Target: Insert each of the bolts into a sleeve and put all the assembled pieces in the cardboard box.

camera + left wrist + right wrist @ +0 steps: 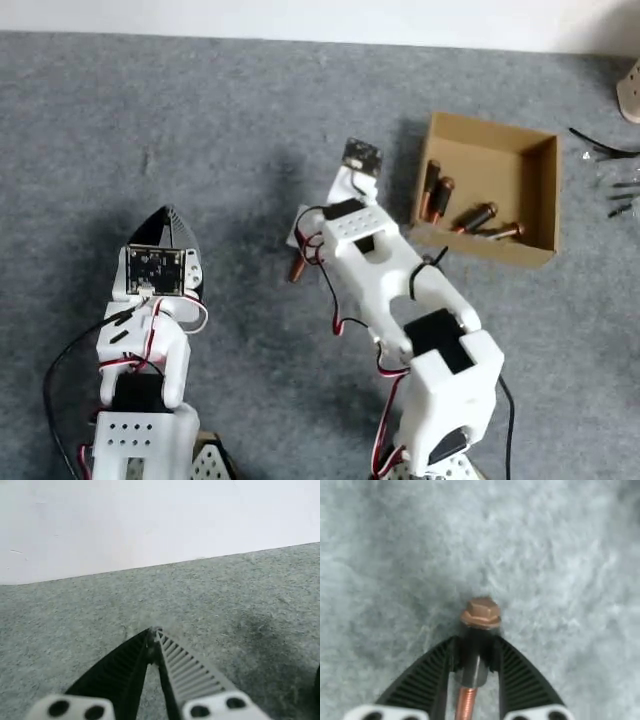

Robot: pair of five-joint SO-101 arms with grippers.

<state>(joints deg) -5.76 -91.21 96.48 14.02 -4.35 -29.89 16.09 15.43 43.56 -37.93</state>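
The box holds four pieces. Near it, the right claw squeezes a bolt over the grey mat. The left claw is closed and holds nothing. Black bits lie past the box.

Copper bolt, black ribbed right hand, grey table, brown cardboard box.

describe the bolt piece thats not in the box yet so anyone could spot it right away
From the cardboard box, look left to the right arm's hand. The piece clamped there, copper hex head capping a dark sleeve, is the one outside the box; the others lie inside.
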